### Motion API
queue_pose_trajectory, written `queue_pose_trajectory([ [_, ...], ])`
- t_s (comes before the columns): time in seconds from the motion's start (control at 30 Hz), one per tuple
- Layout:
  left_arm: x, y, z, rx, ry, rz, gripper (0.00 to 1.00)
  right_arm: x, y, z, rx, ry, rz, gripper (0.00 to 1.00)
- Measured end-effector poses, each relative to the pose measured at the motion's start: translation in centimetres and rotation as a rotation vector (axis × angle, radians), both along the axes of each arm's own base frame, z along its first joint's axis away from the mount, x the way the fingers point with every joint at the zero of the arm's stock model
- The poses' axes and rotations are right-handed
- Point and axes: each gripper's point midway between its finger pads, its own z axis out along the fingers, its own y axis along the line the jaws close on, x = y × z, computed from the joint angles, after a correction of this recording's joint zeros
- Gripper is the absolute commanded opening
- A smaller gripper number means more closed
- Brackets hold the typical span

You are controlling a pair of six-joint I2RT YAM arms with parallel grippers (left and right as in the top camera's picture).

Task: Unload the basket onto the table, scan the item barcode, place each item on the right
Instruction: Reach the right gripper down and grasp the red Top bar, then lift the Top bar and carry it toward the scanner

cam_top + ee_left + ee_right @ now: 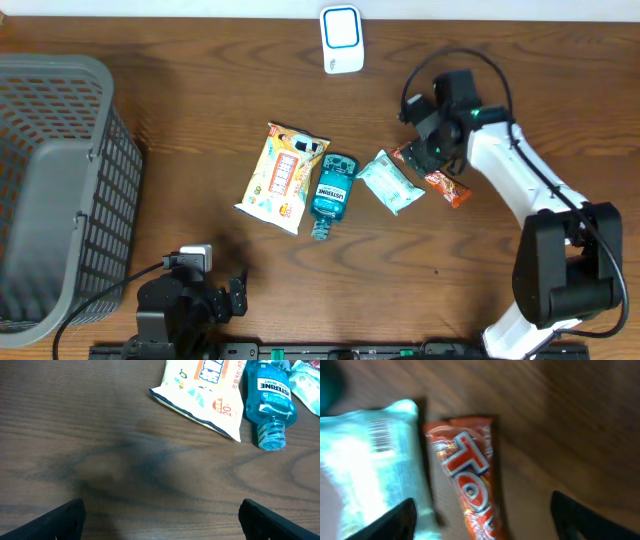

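Under the right claw (pixel 482 500), between its two fingers, lies an orange wrapper (pixel 470 475) on the bench (pixel 200 100). Its big white letters, edged in red, begin "TO"; the rest is blurred. The fingers stand apart, one on each side of the wrapper, and I cannot tell whether they touch it. Just beside the wrapper, next to the claw's left finger, lies a pale green packet (pixel 365 460) with a black barcode near its upper edge; the digits are too blurred to read.

Beyond the packet from this claw lies a blue bottle (pixel 270 395) on its side, labelled "LISTERINE" with "MINT" above. It touches a yellow snack bag (pixel 205 390) that carries a round "20" badge. Its other print is too small to read.

The left claw (pixel 161 502) hangs over bare wood, fingers wide apart, with the bag and bottle well ahead of it. A white scanner (pixel 341 40) with a blue-edged face stands at the bench's far edge. A grey basket (pixel 100 150) sits well to the left claw's left.
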Motion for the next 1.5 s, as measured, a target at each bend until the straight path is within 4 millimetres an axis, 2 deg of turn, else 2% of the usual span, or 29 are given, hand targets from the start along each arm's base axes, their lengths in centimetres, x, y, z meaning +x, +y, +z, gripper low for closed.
queue_pose_trajectory([
  [0.1,0.0,0.0,0.0,0.000,0.000,0.000,0.98,0.4,-0.7,-1.5,-0.037,-0.054,-0.003,0.54],
  [0.17,0.0,0.0,0.0,0.000,0.000,0.000,0.98,0.5,-1.0,-2.3,-0.048,-0.074,-0.005,0.49],
  [0.33,0.0,0.0,0.0,0.000,0.000,0.000,0.98,-1.1,-1.4,-4.5,-0.061,-0.055,-0.003,0.50],
  [0.43,0.0,0.0,0.0,0.000,0.000,0.000,0.98,-1.8,-1.3,-5.1,-0.059,-0.037,0.003,0.45],
  [0.5,0.0,0.0,0.0,0.000,0.000,0.000,0.98,-1.8,-1.2,-5.1,-0.056,-0.039,0.007,0.33],
  [0.57,0.0,0.0,0.0,0.000,0.000,0.000,0.98,-1.9,-1.2,-5.2,-0.055,-0.035,0.010,0.11],
  [0.6,0.0,0.0,0.0,0.000,0.000,0.000,0.98,-2.0,-1.2,-5.3,-0.053,-0.033,0.007,0.04],
  [0.63,0.0,0.0,0.0,0.000,0.000,0.000,0.98,-2.0,-1.2,-5.3,-0.054,-0.033,0.009,0.01],
  [0.83,0.0,0.0,0.0,0.000,0.000,0.000,0.98,-2.0,-1.0,-5.2,-0.013,-0.026,-0.074,0.01],
  [0.9,0.0,0.0,0.0,0.000,0.000,0.000,0.98,-2.2,0.6,-4.7,0.106,0.007,-0.131,0.01],
  [1.0,0.0,0.0,0.0,0.000,0.000,0.000,0.98,-2.3,3.7,-2.5,0.342,0.068,-0.148,0.01],
  [1.13,0.0,0.0,0.0,0.000,0.000,0.000,0.98,-2.2,7.6,3.8,0.753,0.125,-0.072,0.01],
  [1.3,0.0,0.0,0.0,0.000,0.000,0.000,0.98,-4.7,10.1,10.6,1.155,0.186,0.156,0.01],
  [1.4,0.0,0.0,0.0,0.000,0.000,0.000,0.98,-6.6,11.3,12.4,1.271,0.218,0.267,0.01],
  [1.5,0.0,0.0,0.0,0.000,0.000,0.000,0.98,-8.2,12.7,13.2,1.328,0.249,0.351,0.01],
])
